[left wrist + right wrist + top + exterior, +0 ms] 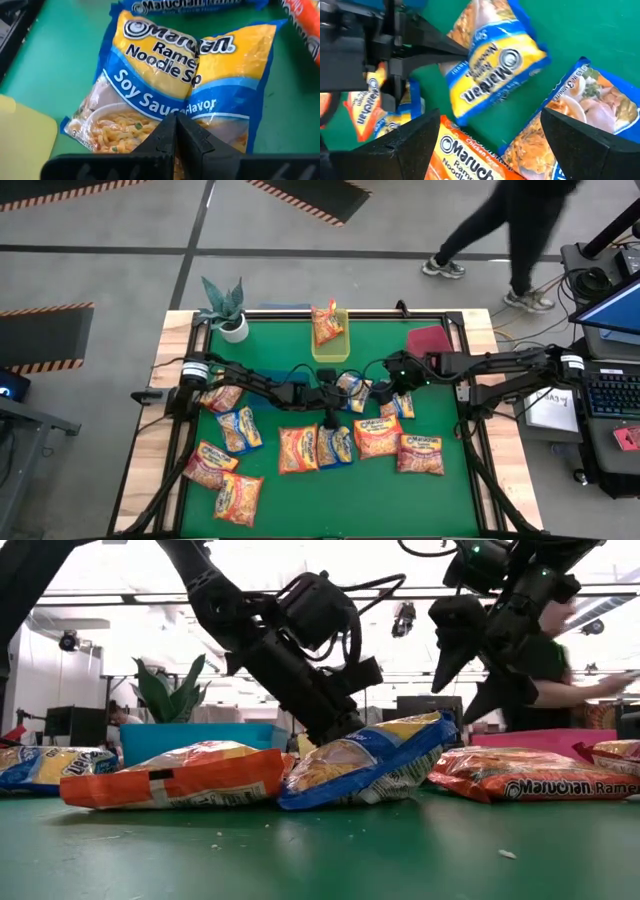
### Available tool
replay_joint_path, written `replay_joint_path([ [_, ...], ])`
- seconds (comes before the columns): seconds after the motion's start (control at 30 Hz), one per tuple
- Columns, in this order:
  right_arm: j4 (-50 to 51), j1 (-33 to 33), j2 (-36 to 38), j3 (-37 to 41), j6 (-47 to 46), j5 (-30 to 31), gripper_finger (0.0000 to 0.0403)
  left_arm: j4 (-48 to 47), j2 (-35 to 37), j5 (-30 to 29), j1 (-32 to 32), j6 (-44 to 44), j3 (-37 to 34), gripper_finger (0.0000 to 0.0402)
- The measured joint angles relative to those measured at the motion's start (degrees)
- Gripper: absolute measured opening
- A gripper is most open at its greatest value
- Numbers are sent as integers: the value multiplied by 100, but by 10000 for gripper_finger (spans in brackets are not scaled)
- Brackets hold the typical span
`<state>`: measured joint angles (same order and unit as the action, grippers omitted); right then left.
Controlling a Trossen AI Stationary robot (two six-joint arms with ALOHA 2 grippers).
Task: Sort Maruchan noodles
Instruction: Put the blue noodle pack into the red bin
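The left arm reaches across toward the middle, its wrist bent down; the left gripper (330, 420) is closed, fingers pressed together. The right arm stretches in from the right; the right gripper (378, 392) hangs higher, fingers wide apart.

— Two dark arms, matte black, jointed, white bands near the shoulders. Cables?

— Black, looped loosely along both arms. Small green light on the right arm.

— Left gripper (176, 131)?

— Black, ribbed wedge fingers on a flat black crossbar.

— Right gripper (490, 145)?

— Black too, broad, tapering to blunt points.

— Markings?

— None legible; screws too small to tell.
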<state>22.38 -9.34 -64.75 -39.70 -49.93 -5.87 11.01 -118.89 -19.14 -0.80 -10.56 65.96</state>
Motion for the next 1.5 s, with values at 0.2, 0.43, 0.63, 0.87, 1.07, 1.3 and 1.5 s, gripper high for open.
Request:
replay_joint_path([
  [0.2,-57,-2,-179,0,-29,75,335,-247,82,-4,-26,311,0,0],
  [0.43,-224,-4,-455,0,-76,449,338,-259,92,0,-26,387,-5,0],
  [0.63,-577,-2,-846,0,-16,751,337,-290,89,-20,-26,406,-7,0],
  [0.87,-1678,-5,-1601,-2,484,761,331,-304,89,-125,-26,408,-11,0],
  [1.07,-2453,-7,-2311,-2,768,665,329,-300,85,-129,-24,422,-11,0],
  [1.3,-3237,-7,-2607,-4,1031,290,326,-284,85,-133,-22,423,-14,0],
  [1.5,-3335,-7,-2590,-2,1084,265,321,-227,81,-135,-25,423,-20,0],
])
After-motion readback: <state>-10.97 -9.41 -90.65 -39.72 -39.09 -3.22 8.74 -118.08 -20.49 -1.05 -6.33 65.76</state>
